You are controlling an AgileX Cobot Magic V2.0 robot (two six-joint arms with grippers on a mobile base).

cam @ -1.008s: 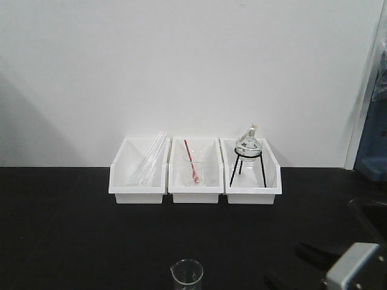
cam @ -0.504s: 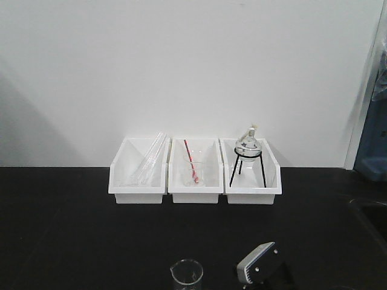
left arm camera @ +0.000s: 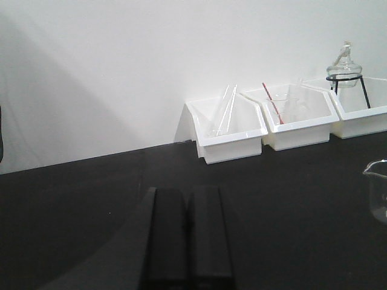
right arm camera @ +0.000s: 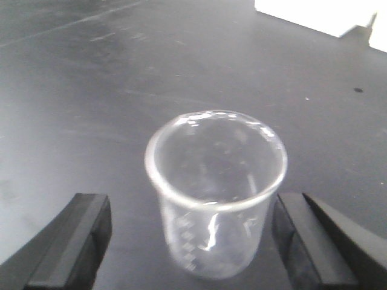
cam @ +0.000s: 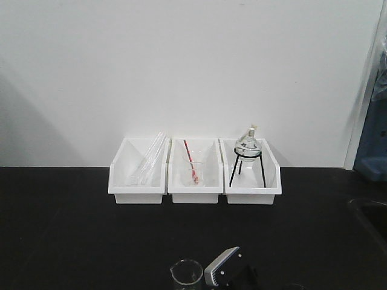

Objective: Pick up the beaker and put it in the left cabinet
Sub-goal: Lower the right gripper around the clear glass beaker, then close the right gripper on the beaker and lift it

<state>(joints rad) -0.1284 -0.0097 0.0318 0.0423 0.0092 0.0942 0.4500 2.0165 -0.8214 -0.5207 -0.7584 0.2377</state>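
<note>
The right gripper (right arm camera: 192, 211), spread open, is flanking the upright beaker (right arm camera: 216, 163), so it should be closing gently, level, below the rim.

counter (cam: 72, 229): matte black, plain, dull grey sheen in right wrist view
wall (cam: 181, 60): white
three bins (cam: 195, 192): white
beaker (right arm camera: 214, 193): clear glass, faint white graduation marks
stick (cam: 190, 160) in middle bin: red
tripod (cam: 247, 156): black
flask (cam: 248, 144): clear
left gripper (left arm camera: 186, 199), right gripper (right arm camera: 190, 241): black
wrist housing (cam: 221, 267): grey
object at right edge (cam: 372, 145): blue
</note>
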